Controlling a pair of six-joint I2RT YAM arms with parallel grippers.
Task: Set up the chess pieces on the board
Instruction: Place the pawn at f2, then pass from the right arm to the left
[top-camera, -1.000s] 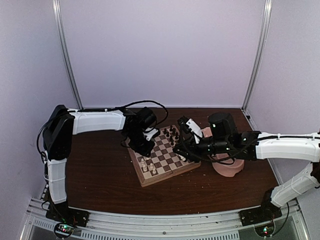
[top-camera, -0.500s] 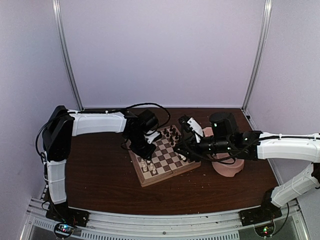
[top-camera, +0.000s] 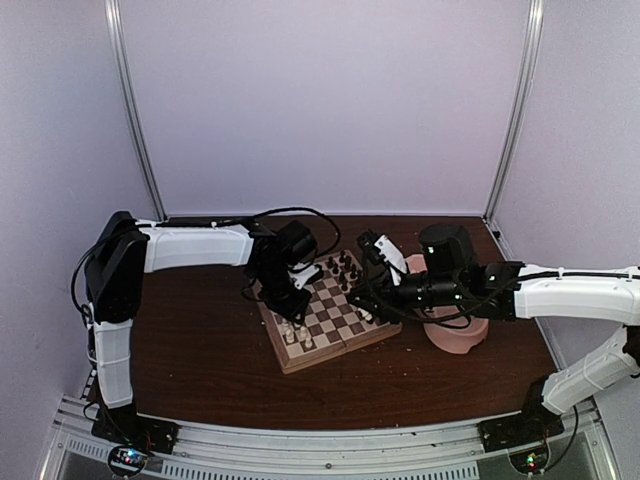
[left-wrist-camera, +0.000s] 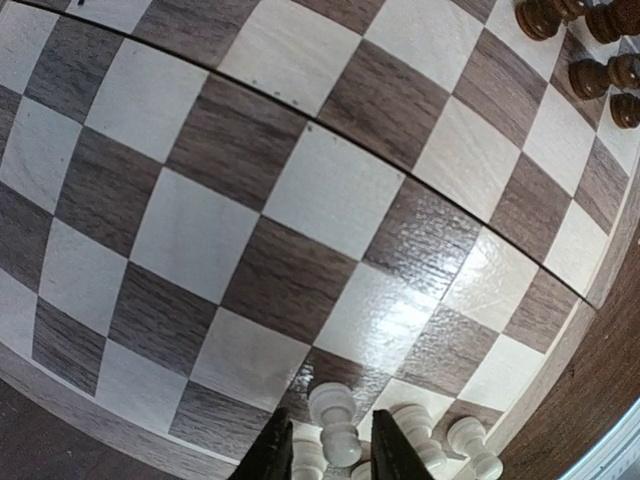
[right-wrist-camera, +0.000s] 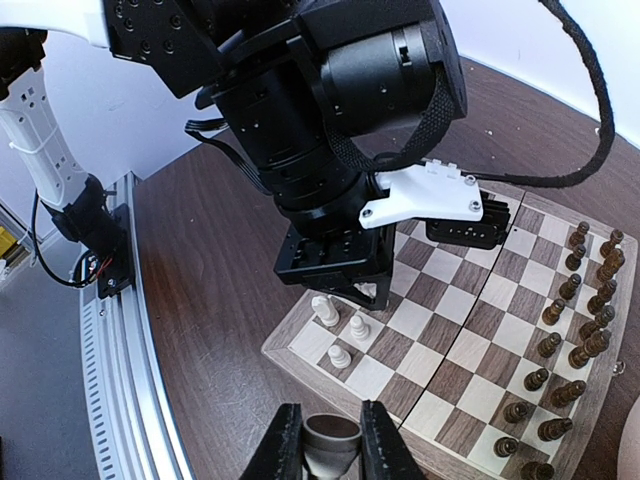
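Observation:
The board (top-camera: 330, 312) lies mid-table. In the left wrist view my left gripper (left-wrist-camera: 332, 455) stands low over the board's (left-wrist-camera: 300, 200) near corner. Its jaws are slightly open on either side of an upright white pawn (left-wrist-camera: 335, 420), with a thin gap on each side. More white chess pieces (left-wrist-camera: 470, 445) stand beside it. My right gripper (right-wrist-camera: 330, 445) hovers off the board's edge, shut on a chess piece (right-wrist-camera: 331, 435) whose dark round end faces the camera. In the right wrist view, three white pieces (right-wrist-camera: 340, 356) stand in the corner under the left gripper (right-wrist-camera: 372, 292).
Dark pieces (right-wrist-camera: 570, 320) fill the board's far rows, also seen from above (top-camera: 343, 268). A pink double bowl (top-camera: 455, 335) sits right of the board under the right arm. The two arms' wrists are close together over the board. Dark wooden table (top-camera: 200, 350) surrounds the board.
My left gripper has moved a little along the board's left side, and its jaws have parted from the white pawn. The right gripper holds still with its piece.

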